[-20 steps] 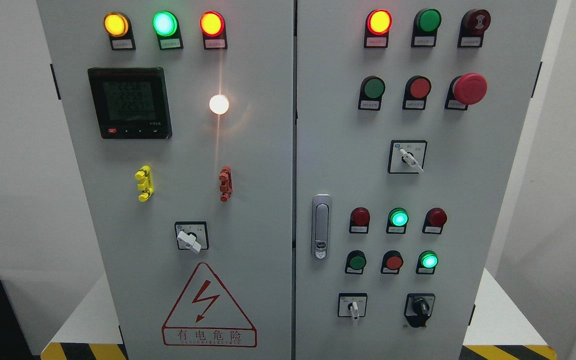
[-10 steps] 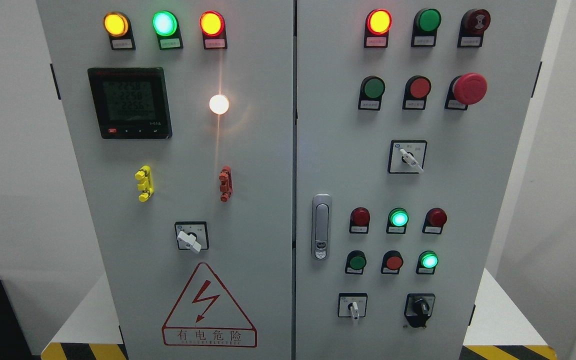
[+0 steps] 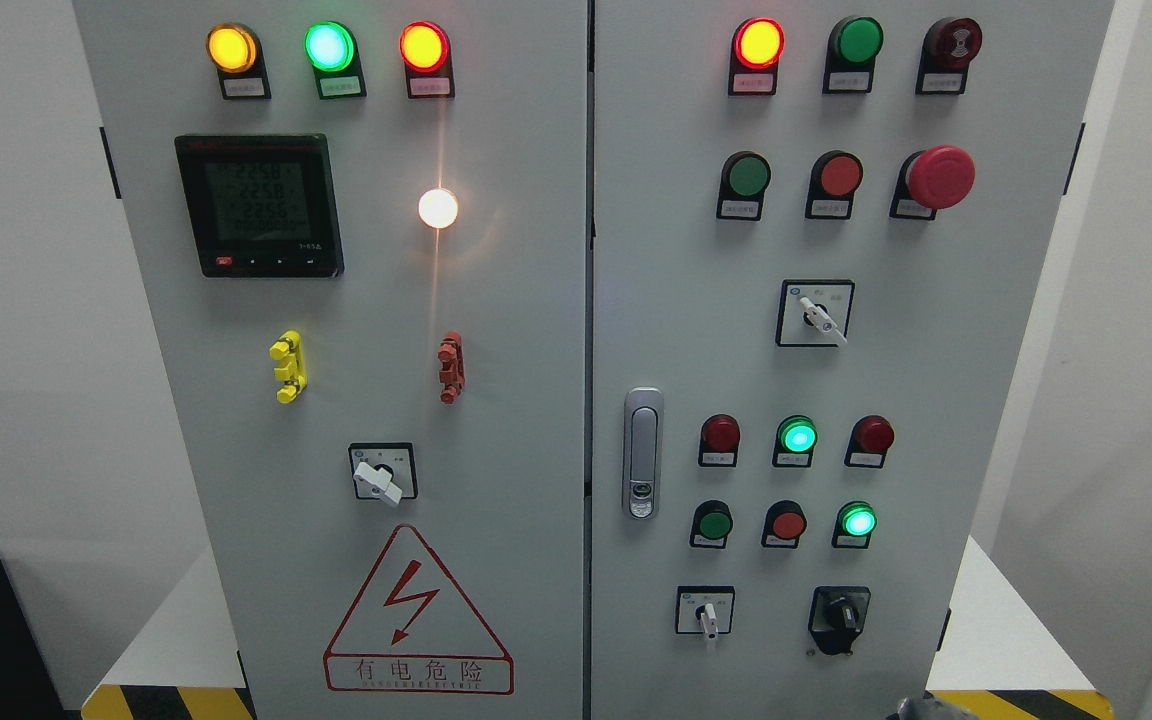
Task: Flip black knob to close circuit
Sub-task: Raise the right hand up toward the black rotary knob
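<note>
Head view: cabinet point(image 3: 496, 300) fills my screen, two grey doors side by side. The black knob point(image 3: 839, 619) sits low on the right door, at about five o'clock from the door latch point(image 3: 643, 453), with a small white switch point(image 3: 705, 615) just beside it at nine o'clock and a lit green lamp point(image 3: 857, 521) above it at twelve.

A dark sliver of something point(image 3: 921, 708) pokes in at the bottom edge, at five o'clock from the knob. I judge it is the right hand arriving, but I cannot tell whether its fingers are spread, curled or holding anything. The left hand is nowhere on my screen.

Risks as I see them: the knob is small and crowded, so a reach drifting toward nine o'clock could catch the white switch instead. Coming in too high could press the green lamp or the red button point(image 3: 787, 524) beside it. Once the hand covers the knob I lose sight of it from this camera, so a partial turn or a slipped grip may go unnoticed.
</note>
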Robot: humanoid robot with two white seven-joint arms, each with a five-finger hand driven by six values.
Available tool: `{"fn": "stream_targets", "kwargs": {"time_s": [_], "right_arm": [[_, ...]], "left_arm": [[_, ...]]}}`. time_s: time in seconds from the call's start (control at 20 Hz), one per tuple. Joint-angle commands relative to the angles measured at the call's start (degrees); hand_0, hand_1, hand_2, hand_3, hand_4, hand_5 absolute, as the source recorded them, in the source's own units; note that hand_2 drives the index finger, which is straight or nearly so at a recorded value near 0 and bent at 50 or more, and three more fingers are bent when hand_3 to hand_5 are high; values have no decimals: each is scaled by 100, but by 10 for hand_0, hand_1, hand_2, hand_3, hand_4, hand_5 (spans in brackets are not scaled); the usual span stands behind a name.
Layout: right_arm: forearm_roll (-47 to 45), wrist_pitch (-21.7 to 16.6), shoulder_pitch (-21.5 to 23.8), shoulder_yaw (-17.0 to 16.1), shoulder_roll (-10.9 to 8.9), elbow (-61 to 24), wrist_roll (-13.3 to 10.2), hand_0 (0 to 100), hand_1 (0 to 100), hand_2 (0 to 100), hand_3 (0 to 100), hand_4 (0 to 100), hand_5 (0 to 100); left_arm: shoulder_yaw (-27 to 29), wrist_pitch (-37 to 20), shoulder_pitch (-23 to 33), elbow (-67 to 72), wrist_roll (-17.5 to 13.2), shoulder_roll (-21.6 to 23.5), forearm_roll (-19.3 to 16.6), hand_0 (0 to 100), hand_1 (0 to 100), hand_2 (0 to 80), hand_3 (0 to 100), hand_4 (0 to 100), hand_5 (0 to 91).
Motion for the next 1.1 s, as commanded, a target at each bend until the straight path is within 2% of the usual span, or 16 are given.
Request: {"fn": "stream_targets", "kwargs": {"time_s": [0.0,0.7,0.9,1.05], "right_arm": [[158,33,-472,-14,-23,170,112,0,71,924,1000,935,916],[378,42,-719,-23,-32,284,166,0,66,922,1000,937,919],[422,147,-772,-14,-41,371,140,0,65,923,1000,937,920],[431,156,-780,-23,-129,424,104,0,64,922,1000,939,919]], "left_arm": [[0,0,0,0,4,0,0,120,556,0,0,0,0],[0,0,0,0,4,0,0,120,556,0,0,0,0],[0,0,0,0,4,0,0,120,556,0,0,0,0],[0,0,0,0,4,0,0,120,556,0,0,0,0]]}}
